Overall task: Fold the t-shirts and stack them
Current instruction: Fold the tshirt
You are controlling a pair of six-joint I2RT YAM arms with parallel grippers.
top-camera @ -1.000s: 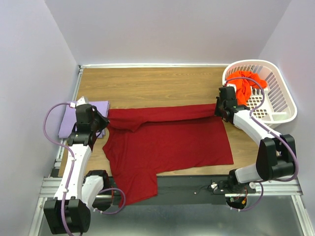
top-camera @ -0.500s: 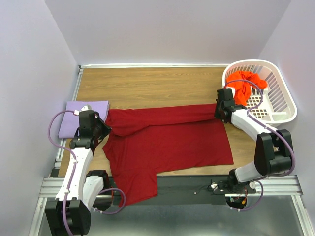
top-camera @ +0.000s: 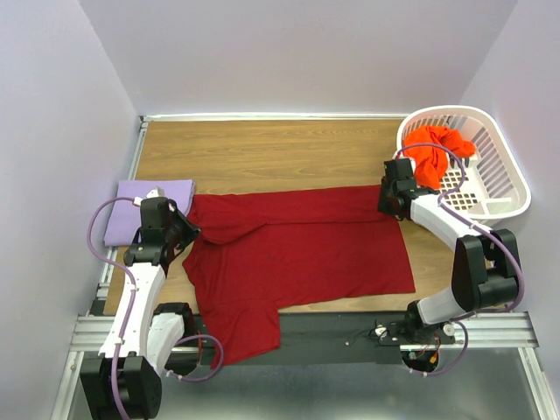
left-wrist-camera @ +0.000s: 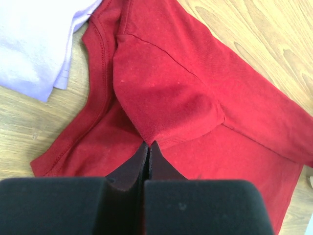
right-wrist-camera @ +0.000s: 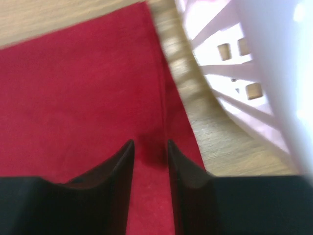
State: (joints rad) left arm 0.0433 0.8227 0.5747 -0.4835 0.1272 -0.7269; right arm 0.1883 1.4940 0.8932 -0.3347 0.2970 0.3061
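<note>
The dark red t-shirt [top-camera: 306, 249] lies spread across the table with its far edge folded toward the middle. My left gripper [top-camera: 179, 229] is at its left end. In the left wrist view the left gripper [left-wrist-camera: 148, 143] is shut, pinching the pointed corner of a folded flap of the dark red t-shirt [left-wrist-camera: 166, 98]. My right gripper [top-camera: 388, 199] is at the shirt's far right corner. In the right wrist view the right gripper [right-wrist-camera: 149, 142] is open, just above the flat cloth [right-wrist-camera: 73, 88]. The lavender t-shirt [top-camera: 127, 210] lies folded at the left. The orange-red t-shirt [top-camera: 433, 153] is bunched in the basket.
The white lattice laundry basket [top-camera: 499, 197] stands at the back right, close beside my right gripper, and shows in the right wrist view [right-wrist-camera: 234, 63]. The red shirt's near left part hangs over the table's front edge [top-camera: 245, 328]. Bare wood [top-camera: 262, 153] lies behind the shirt.
My left gripper has moved slightly toward the near right, still holding the red shirt's left end. My right gripper has come down slightly at the shirt's corner.
</note>
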